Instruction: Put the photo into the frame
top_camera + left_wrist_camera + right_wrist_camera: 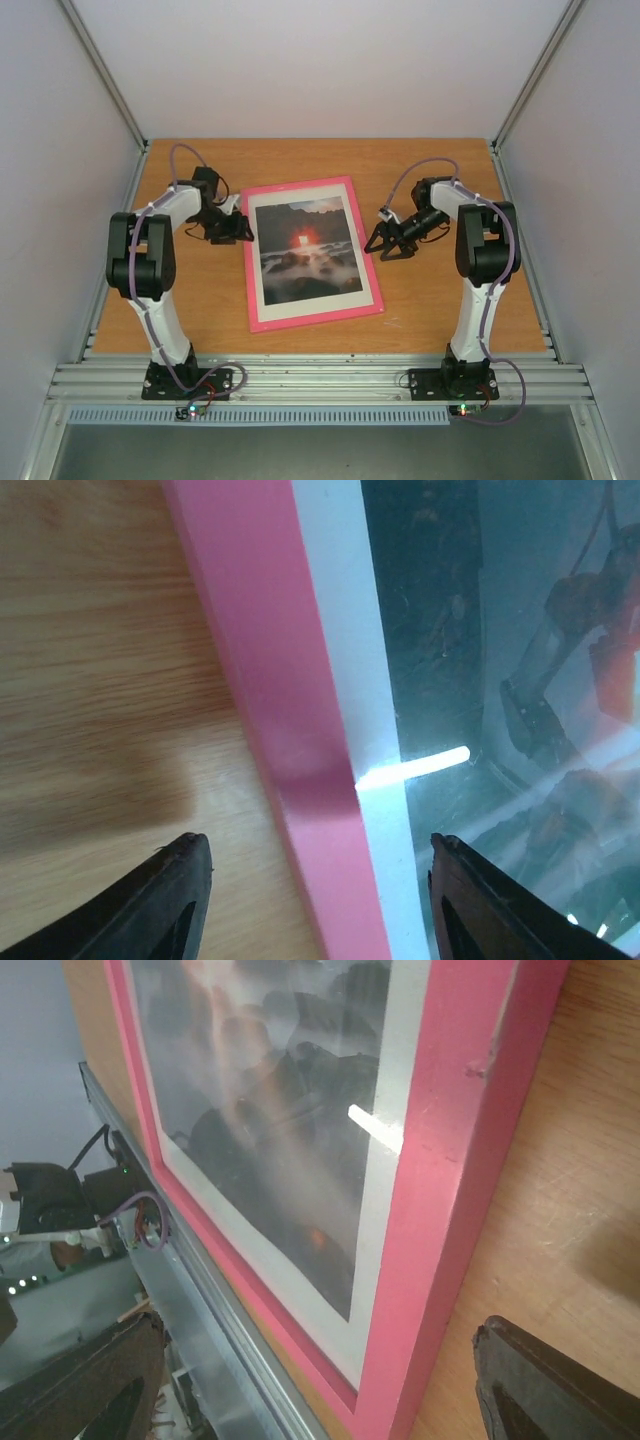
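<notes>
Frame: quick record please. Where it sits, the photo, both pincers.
frame: lying flat on the table, between the two arms
photo: inside the frame, picture side up
left pincer: open, fingers either side of the frame's left edge
right pincer: open, fingers either side of the frame's right edge
held: nothing in either pincer
</notes>
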Motion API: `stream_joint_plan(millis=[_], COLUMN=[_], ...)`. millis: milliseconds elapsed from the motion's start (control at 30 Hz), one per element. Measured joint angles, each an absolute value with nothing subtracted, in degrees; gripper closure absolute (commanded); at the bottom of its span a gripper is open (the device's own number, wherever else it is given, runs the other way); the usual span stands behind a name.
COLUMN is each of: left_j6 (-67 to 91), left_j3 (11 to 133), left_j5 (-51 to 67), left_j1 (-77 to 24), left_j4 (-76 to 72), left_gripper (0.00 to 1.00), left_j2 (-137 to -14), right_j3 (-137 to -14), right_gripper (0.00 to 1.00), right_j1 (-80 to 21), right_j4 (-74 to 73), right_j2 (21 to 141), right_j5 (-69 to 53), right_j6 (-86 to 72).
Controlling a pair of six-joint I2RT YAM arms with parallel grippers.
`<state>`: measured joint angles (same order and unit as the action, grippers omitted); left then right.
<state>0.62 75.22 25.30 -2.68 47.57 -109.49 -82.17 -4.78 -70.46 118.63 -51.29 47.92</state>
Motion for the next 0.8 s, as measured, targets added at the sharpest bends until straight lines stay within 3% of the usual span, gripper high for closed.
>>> stream_joint_plan(millis=[433,800], left_j6=[0.62,0.62], left_j3=[77.41,77.91], left_j5=[25.91,25.96], left_j1=[-8.54,-9.02], left_j4=[47.27,46.85], left_gripper=[0.55,0.58], left_j2=[-114.41,-114.93], right_j3=[-78.91,-74.59], right_gripper=[0.34,0.35], right_j1=[-4.58,-5.52], right_j4=[-71.05,-73.6], right_j2=[120.2,120.2], right_j5=[-50.76,-49.28], right_j6=[49.95,53.1])
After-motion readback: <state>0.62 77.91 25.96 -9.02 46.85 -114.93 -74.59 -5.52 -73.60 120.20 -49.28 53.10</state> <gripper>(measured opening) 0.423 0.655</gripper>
